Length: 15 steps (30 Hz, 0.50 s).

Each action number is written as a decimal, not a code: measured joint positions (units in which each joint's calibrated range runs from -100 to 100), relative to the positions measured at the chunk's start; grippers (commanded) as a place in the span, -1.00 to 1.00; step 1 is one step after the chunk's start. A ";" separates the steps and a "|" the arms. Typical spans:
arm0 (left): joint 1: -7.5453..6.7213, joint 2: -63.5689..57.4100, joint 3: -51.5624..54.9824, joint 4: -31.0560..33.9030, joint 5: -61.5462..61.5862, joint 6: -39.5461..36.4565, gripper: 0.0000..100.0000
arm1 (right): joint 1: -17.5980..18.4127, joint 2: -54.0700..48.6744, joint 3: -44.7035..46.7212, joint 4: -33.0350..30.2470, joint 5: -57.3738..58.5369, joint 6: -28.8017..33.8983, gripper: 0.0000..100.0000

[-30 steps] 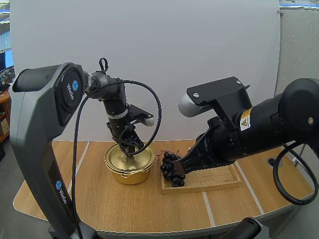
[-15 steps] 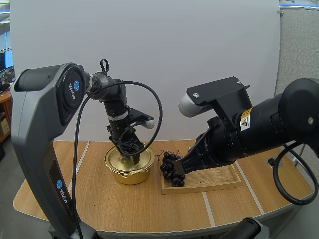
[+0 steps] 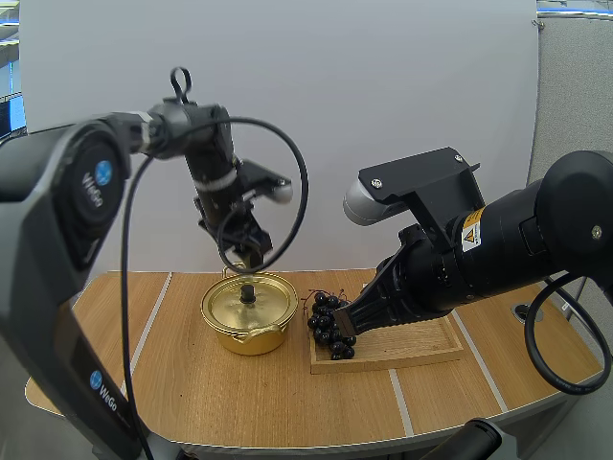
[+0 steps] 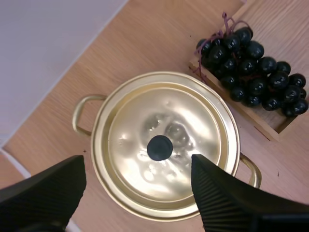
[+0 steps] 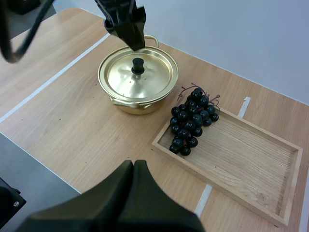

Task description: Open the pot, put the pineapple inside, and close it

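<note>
1. The left jaws are seen apart with nothing between them. They are held in the air straight above the golden pot [image 3: 251, 331], clear of the black knob [image 3: 248, 292] on its lid [image 4: 130, 130].
2. The lid is seated on the pot, which stands on the desk [image 3: 287, 402] just left of the wooden tray [image 3: 412, 347].
3. The bunch of dark grapes [image 3: 330, 324] is laid on the tray's corner nearest the pot. Some berries overhang the rim, close to the pot but apart from it.
4. The right jaws are pressed together as one empty wedge, held in the air over the desk's front part, nearer than the grapes.
</note>
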 measured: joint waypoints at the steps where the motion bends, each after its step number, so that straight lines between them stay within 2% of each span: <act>1: 0.00 -1.55 -1.06 0.08 0.20 -0.10 1.00 | 0.00 0.00 0.00 0.00 0.00 0.00 -1.00; 15: 0.00 -24.49 -13.01 0.86 0.62 -0.10 1.00 | 0.00 0.00 0.00 0.00 0.00 0.00 -1.00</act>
